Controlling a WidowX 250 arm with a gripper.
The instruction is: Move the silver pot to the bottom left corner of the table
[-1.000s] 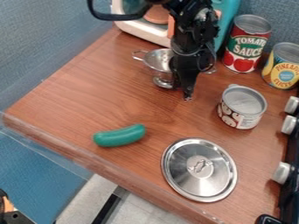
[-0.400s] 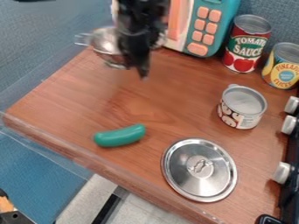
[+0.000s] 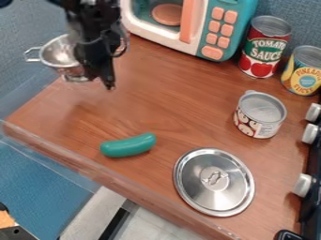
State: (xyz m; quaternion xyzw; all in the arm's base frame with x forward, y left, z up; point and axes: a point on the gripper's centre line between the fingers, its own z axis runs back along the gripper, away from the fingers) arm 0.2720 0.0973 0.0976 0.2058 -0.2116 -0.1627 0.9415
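Observation:
The gripper [image 3: 103, 75] is at the upper left of the camera view, shut on the right side of the silver pot [image 3: 59, 52]. It covers that side of the pot, and the tip of one finger shows just right of the bowl. The pot is upright, with a wire handle sticking out to the left and a small foot below. It seems to hang a little above the far left edge of the wooden table [image 3: 125, 117].
A green toy vegetable [image 3: 128, 145] lies near the front left edge, with a metal lid [image 3: 214, 182] to its right. A small can [image 3: 259, 114], tomato can [image 3: 265, 47], pineapple can [image 3: 304, 72] and toy microwave [image 3: 188, 26] stand farther back and right.
The gripper and the silver pot have moved together to the left, away from the front of the toy microwave. The lid, cans and green vegetable have stayed put.

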